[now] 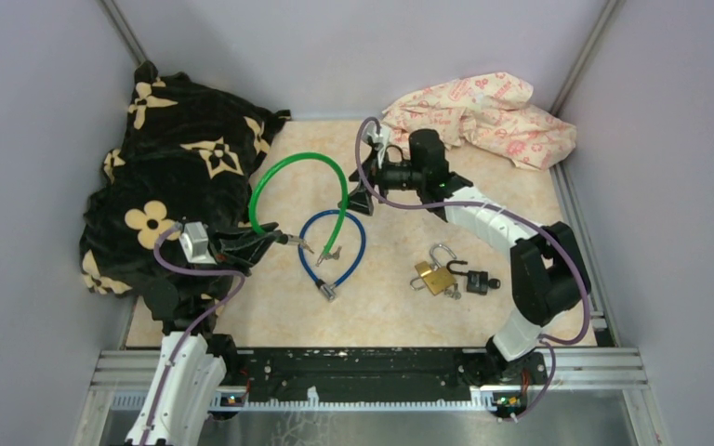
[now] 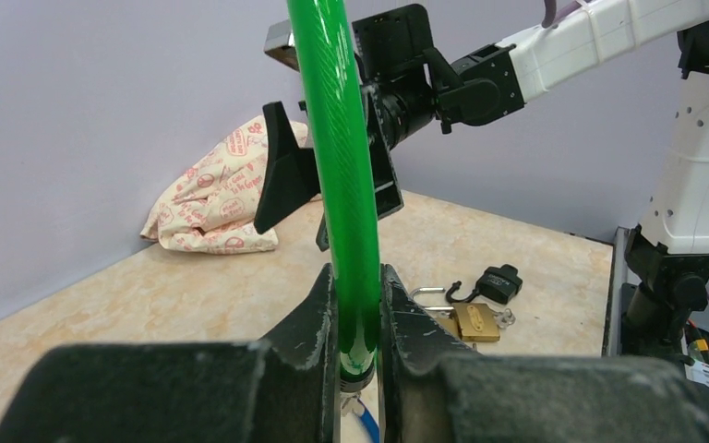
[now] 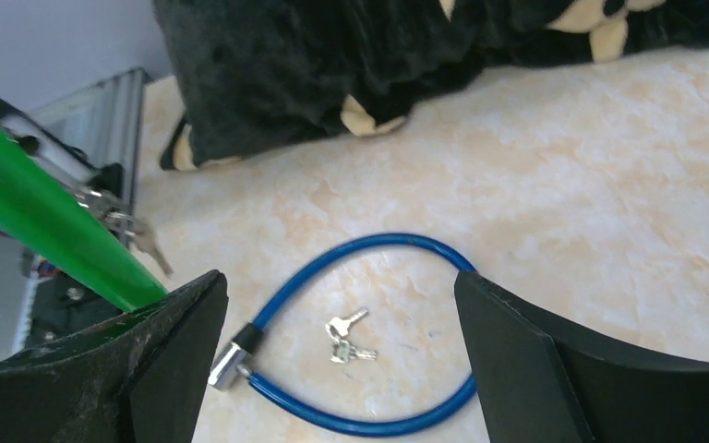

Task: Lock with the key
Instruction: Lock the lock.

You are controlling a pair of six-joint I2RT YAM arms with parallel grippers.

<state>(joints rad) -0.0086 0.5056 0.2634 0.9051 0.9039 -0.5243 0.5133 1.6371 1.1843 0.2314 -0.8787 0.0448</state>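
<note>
Top external view: you've got a black flowered blanket [image 1: 177, 177] at the far left of the table and a printed cloth [image 1: 483, 116] at back right. Green cable lock [image 1: 288, 172] arches mid-table. Your left gripper [image 1: 281, 240] is clamped on one end. Your right gripper [image 1: 360, 200] sits at the other end, jaws wide apart, not closed on it. Blue cable lock [image 1: 335, 251] lies looped just beside, small keys [image 3: 349, 337] inside the loop. Brass padlock [image 1: 437, 276] and black padlock [image 1: 482, 281] lie front right, near each other.
</note>
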